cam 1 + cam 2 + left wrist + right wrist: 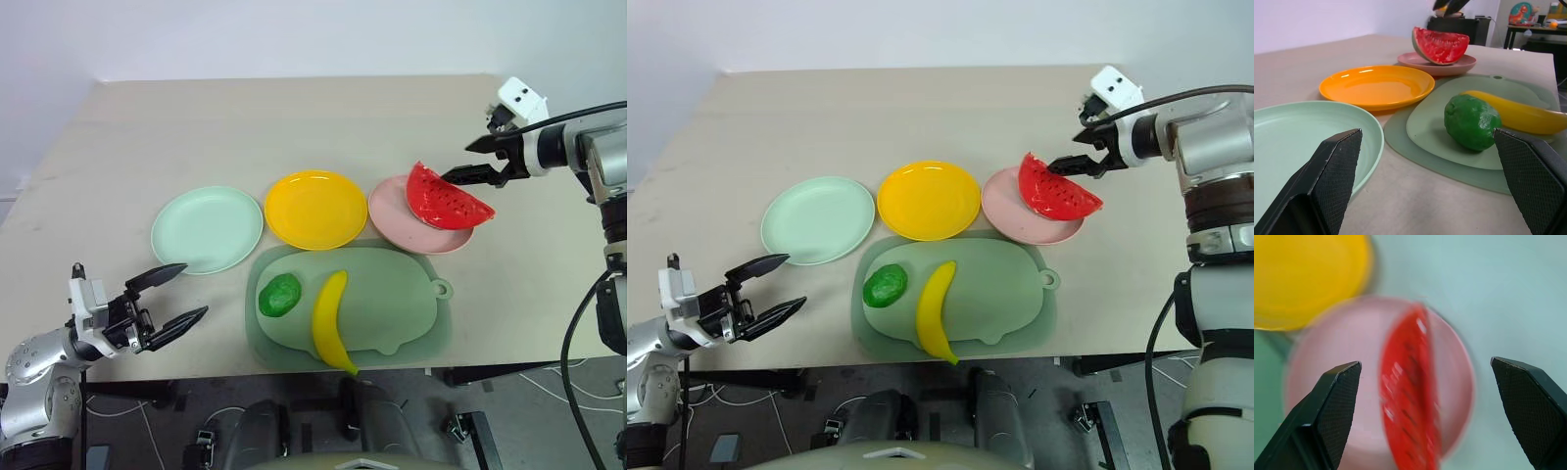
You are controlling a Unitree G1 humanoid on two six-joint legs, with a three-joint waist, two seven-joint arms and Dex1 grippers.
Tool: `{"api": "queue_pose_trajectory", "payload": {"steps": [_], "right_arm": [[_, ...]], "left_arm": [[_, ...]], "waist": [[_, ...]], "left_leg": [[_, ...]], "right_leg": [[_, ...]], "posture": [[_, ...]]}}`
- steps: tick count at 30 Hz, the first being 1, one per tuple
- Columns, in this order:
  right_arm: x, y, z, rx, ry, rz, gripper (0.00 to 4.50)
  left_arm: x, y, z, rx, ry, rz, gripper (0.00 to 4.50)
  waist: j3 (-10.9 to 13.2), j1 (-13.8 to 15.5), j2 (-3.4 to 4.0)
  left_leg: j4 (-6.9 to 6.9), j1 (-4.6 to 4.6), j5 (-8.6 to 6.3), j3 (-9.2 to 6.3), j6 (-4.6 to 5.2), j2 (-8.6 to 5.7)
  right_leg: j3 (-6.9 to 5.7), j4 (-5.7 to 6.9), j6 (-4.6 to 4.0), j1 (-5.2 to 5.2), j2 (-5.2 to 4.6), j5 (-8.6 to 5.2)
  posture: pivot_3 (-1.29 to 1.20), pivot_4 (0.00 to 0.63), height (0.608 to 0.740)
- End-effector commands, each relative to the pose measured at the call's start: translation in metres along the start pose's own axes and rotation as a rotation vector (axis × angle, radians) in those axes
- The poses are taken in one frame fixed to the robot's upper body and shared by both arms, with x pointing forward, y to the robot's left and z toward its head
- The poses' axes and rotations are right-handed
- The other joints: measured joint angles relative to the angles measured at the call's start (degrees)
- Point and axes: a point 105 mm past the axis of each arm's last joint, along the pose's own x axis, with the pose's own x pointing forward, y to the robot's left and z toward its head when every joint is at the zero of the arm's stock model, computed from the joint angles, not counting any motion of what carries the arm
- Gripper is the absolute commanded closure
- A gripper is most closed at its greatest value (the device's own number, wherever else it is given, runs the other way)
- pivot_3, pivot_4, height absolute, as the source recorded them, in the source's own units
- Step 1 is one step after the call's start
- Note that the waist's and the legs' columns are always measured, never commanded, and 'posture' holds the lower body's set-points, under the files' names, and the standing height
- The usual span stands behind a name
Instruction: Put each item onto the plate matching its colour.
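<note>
Glossy red watermelon wedge (448, 198) on the round pink plastic plate (392, 206), seemingly released; right gripper (480, 160), upper right, spread above it. Left gripper (182, 294), lower left, spread, empty.

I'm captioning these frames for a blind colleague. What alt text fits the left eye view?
A red watermelon wedge sits on a pink plate, with the open right gripper just above it. A yellow plate and a mint plate lie empty; a banana and a green lump rest on a green mat. The left gripper is open near the table edge.

Dull-green pig-shaped mat (392, 304) on a beige table (294, 127), white wall (245, 34) behind, cables (549, 387) below
</note>
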Motion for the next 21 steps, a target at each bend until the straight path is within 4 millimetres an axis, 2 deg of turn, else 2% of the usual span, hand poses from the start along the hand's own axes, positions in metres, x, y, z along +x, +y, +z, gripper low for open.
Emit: {"api": "queue_pose_trajectory", "payload": {"steps": [1, 3, 6, 10, 14, 21], "right_arm": [[-0.003, 0.042, 0.029, -0.303, -0.195, 0.178, 0.03], [-0.004, 0.071, 0.024, -0.401, -0.243, 0.317, 0.03], [-0.006, 0.101, 0.02, -0.477, -0.288, 0.461, 0.03], [0.006, 0.144, 0.007, -0.592, -0.29, 0.658, 0.03], [0.016, 0.17, 0.001, -0.739, -0.355, 0.751, 0.03], [0.036, 0.199, 0.001, -0.765, -0.4, 0.88, 0.03]], "left_arm": [[-0.002, 0.003, 0.009, 0.04, 0.004, -0.006, 0.0], [-0.002, 0.003, 0.011, 0.044, 0.004, -0.008, 0.0], [-0.002, 0.003, 0.012, 0.047, 0.008, -0.01, 0.0], [0.0, 0.003, 0.014, 0.046, 0.009, -0.013, 0.0], [0.002, 0.004, 0.015, 0.048, 0.009, -0.015, 0.0], [0.006, 0.001, 0.016, 0.047, 0.011, -0.021, 0.0]], "waist": [[-0.01, 0.11, -0.02], [-0.01, 0.39, -0.02], [0.02, 0.4, 0.01], [0.01, 0.14, -0.01], [0.01, 0.19, -0.01], [0.0, 0.27, -0.02]], "left_leg": [[-0.01, 0.02, 0.0, -0.04, 0.0, 0.01], [-0.01, 0.02, 0.0, -0.04, -0.01, 0.0], [0.03, -0.01, 0.01, -0.06, -0.01, -0.06], [0.08, 0.11, 0.0, -0.06, 0.0, -0.04], [0.07, 0.19, 0.03, -0.06, -0.06, 0.0], [0.08, 0.16, 0.2, -0.05, -0.37, -0.05]], "right_leg": [[-0.04, -0.03, 0.0, 0.04, 0.01, 0.0], [-0.05, -0.02, 0.02, 0.06, 0.0, 0.01], [-0.09, -0.05, 0.03, 0.11, -0.11, 0.02], [-0.06, -0.04, 0.03, 0.19, -0.11, 0.02], [-0.06, 0.04, 0.03, 0.21, 0.0, 0.02], [-0.06, 0.05, 0.02, 0.21, -0.03, 0.02]], "posture": [[0.0, 0.15, 0.736], [0.0, 0.15, 0.736], [0.0, 0.15, 0.736], [0.0, 0.15, 0.736], [0.0, 0.15, 0.736], [0.0, 0.15, 0.736]]}}
